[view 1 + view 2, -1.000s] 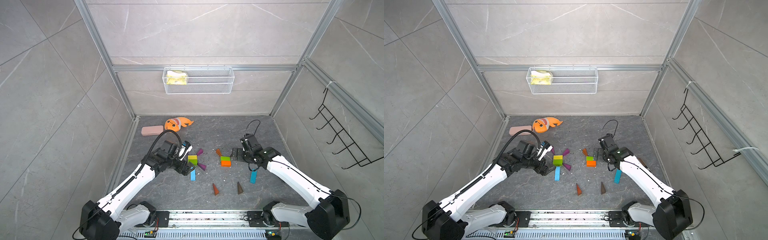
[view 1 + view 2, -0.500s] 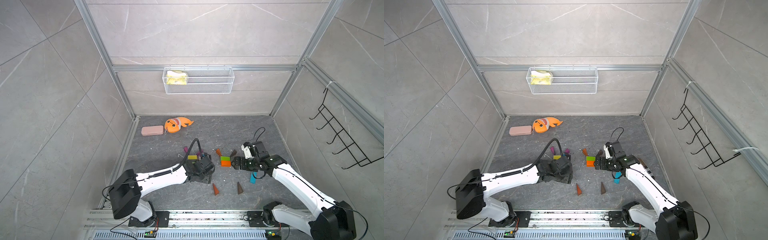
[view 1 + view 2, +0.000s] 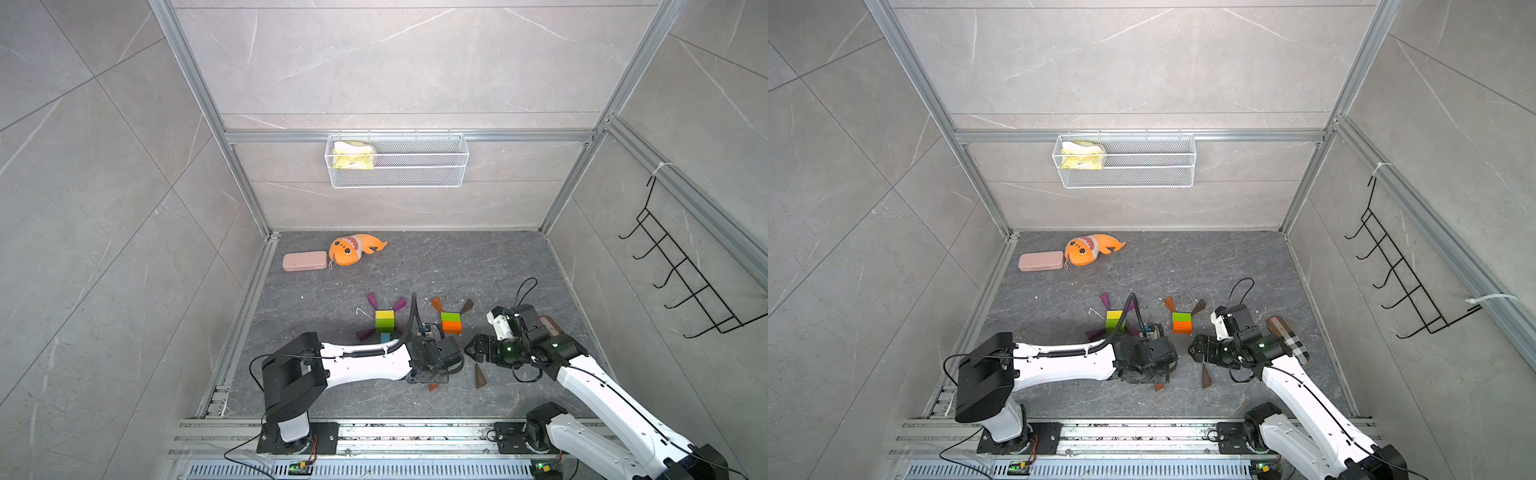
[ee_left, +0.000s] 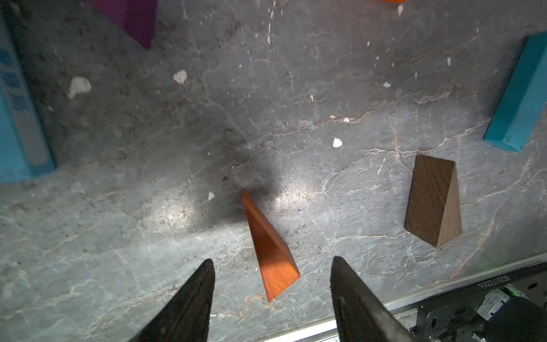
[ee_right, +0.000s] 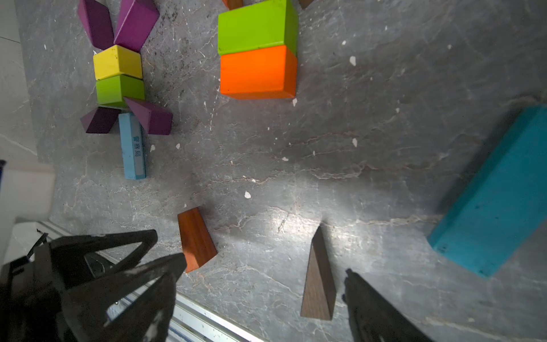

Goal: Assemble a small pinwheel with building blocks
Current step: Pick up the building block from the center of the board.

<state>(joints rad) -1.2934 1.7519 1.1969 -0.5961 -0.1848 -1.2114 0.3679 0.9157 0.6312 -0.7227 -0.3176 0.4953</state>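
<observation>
Grey veined stone floor (image 3: 415, 266) inside a tiled booth carries everything. Low over its near edge, the left gripper (image 4: 270, 262) has its two black fingers spread. The wide end of an orange wedge (image 4: 268, 237) lies on the floor between the tips with a gap on each side, its point aimed away from the gripper. The right gripper (image 5: 266, 264) is spread wide too. A brown wedge (image 5: 318, 284) lies flat between its fingers, close to one finger (image 5: 373, 305) but with a sliver of floor between them. In both top views the two arms meet near the front middle of the floor, the grippers near each other but apart. Farther out, a teal bar (image 5: 497, 195) lies at a slant near the brown wedge, not touching it. Beyond the grippers a green brick (image 5: 257, 26) and an orange brick (image 5: 257, 72) lie pressed side by side, with a second orange wedge (image 3: 436, 304) and a second brown wedge (image 3: 466, 306) fanned at the green brick's far corners. On the robot's left of that pair, a yellow brick (image 5: 117, 61) sits against another green brick (image 5: 120, 88). Four purple wedges (image 5: 134, 23) fan from their corners, and a light-blue bar (image 5: 133, 145) runs from the green end toward the robot. Well apart, near the back left corner, a pink case (image 3: 304, 261) lies beside a plush shark (image 3: 353, 249).
</observation>
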